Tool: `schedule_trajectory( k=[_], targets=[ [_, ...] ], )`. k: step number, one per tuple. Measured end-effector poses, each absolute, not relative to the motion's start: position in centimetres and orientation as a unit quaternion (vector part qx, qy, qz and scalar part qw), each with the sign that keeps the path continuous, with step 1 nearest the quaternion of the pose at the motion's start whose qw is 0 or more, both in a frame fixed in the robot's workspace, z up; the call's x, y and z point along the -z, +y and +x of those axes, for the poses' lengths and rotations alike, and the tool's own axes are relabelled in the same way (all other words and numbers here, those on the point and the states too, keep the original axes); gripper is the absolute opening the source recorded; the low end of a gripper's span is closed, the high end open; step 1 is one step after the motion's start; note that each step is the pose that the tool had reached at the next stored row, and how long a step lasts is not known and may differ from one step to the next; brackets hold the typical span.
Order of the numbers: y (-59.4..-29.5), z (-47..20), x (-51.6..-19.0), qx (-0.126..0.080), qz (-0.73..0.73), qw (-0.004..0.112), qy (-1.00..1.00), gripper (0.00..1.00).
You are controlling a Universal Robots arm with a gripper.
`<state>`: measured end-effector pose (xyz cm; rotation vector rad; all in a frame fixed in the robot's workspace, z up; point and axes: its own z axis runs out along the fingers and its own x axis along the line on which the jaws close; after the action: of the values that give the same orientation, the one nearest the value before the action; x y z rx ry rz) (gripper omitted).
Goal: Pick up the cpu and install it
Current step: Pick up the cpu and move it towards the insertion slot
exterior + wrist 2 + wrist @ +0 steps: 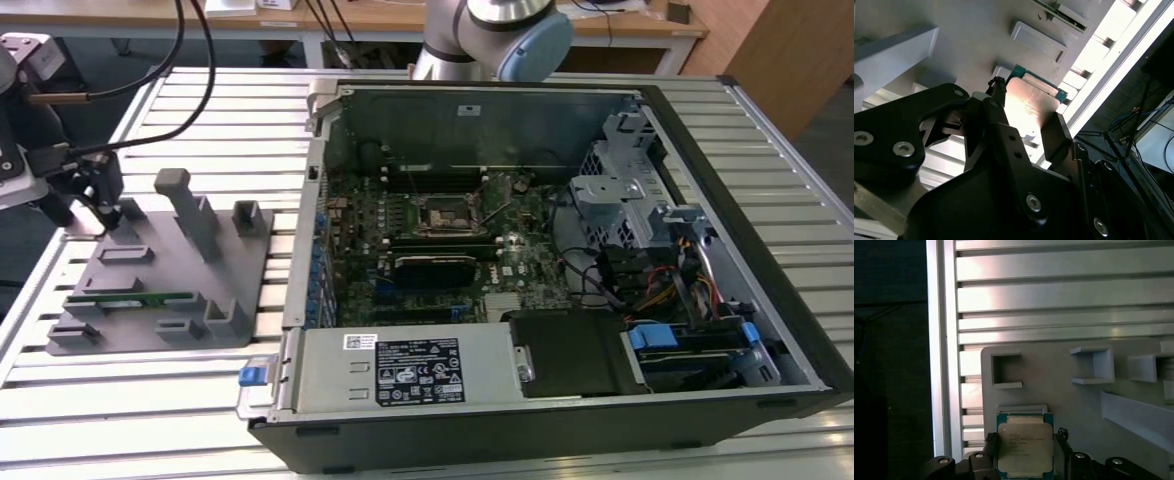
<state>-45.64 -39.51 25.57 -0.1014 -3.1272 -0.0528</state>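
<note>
Claw [1025, 436] clamped on cpu [1025, 452] | over grey tray [1064, 400] | slatted aluminium table [1054, 295] | wooden desk [374, 20] behind

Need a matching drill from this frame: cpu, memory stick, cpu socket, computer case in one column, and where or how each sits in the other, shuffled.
Things
1. cpu
2. memory stick
3. cpu socket
4. computer case

Places or states
A. lying on the grey tray
B. open, standing on the slatted table
C. held between the jaws of the gripper
D. on the motherboard inside the case

Pairs: 1-C, 2-A, 3-D, 4-B
</note>
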Motion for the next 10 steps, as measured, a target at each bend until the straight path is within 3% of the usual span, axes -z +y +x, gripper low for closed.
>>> schedule_trajectory(
  k=[10],
  targets=[
    [-39.26,-45.64,-26.12,0.016,-0.032,0.006,-0.999,0.53]
  ],
)
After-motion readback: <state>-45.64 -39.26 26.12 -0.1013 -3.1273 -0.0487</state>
